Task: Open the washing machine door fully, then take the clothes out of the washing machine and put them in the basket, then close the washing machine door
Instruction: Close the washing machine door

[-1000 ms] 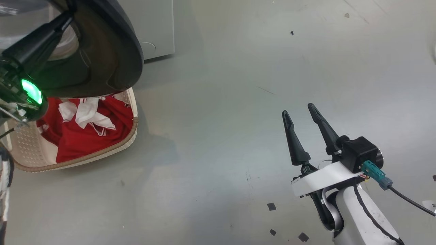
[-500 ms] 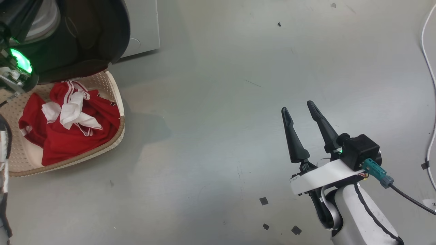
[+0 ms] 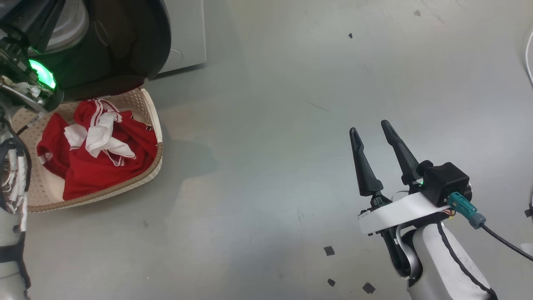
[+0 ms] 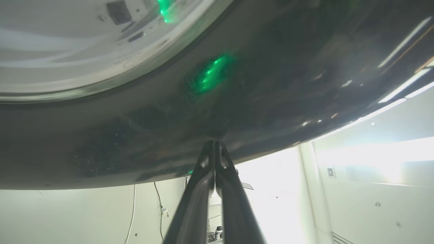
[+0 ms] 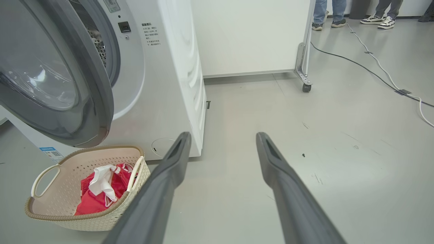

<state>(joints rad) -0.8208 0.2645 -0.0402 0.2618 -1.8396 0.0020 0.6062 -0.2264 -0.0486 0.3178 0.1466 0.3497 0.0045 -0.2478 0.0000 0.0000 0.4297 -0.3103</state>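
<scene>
Touching the round, glossy black-rimmed washing machine door with its tips, your left pincer is squeezed together, empty; the door lies straight ahead of it. Your right pincer, spread apart, hangs well away. Red clothes lie in the cream perforated basket under the left pincer.

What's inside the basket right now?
Red clothes with white trim lie in the basket, a white cloth piece on top. In the head view the washing machine door overhangs the basket's far end, and anything beneath the red fabric is covered.
</scene>
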